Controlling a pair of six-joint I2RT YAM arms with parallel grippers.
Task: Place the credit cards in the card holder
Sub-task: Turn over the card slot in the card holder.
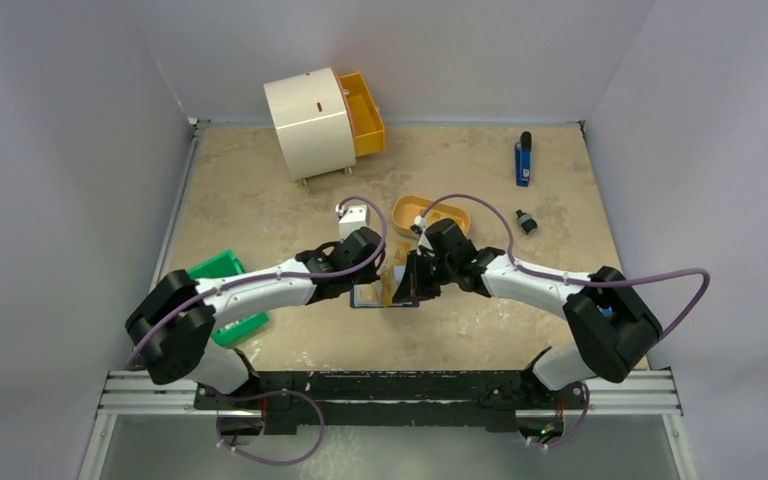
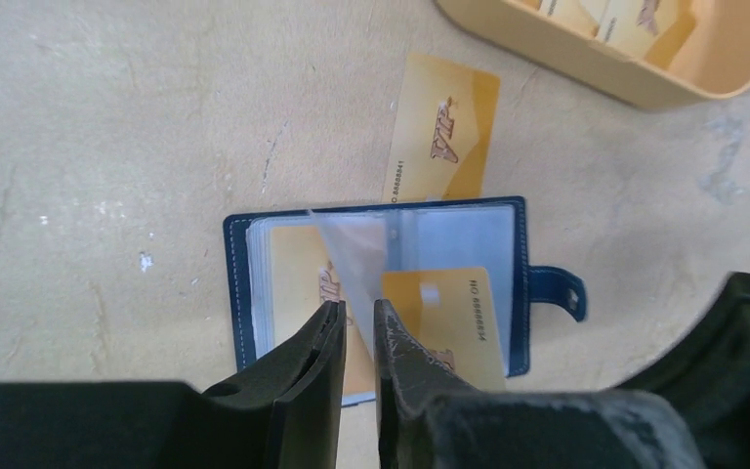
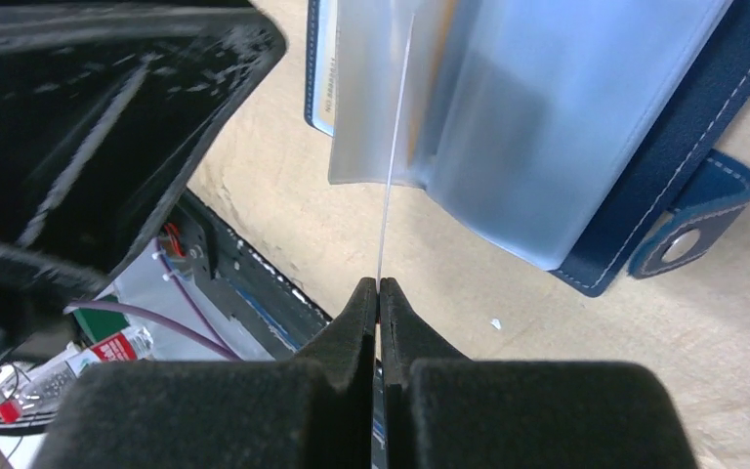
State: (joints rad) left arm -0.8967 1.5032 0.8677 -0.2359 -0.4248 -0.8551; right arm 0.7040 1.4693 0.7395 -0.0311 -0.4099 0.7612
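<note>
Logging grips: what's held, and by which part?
Right gripper pinches the card holder's clear sleeve by its edge; left gripper's jaws stand apart, gripping nothing.

It looked like a lab test booth. Plain white walls point(image 1: 70, 150) boxed in a table point(image 1: 250, 200) edged by metal rails point(image 1: 650, 398).

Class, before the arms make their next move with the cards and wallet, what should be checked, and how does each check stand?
1. Card holder lies open: ok.
2. Right gripper shut on a clear sleeve: ok.
3. Left gripper holding a card: not ok, jaws narrowly apart, no card between.
4. Loose credit card lies flat beyond the holder: ok.
5. Card in the holder fully seated: cannot tell.
</note>
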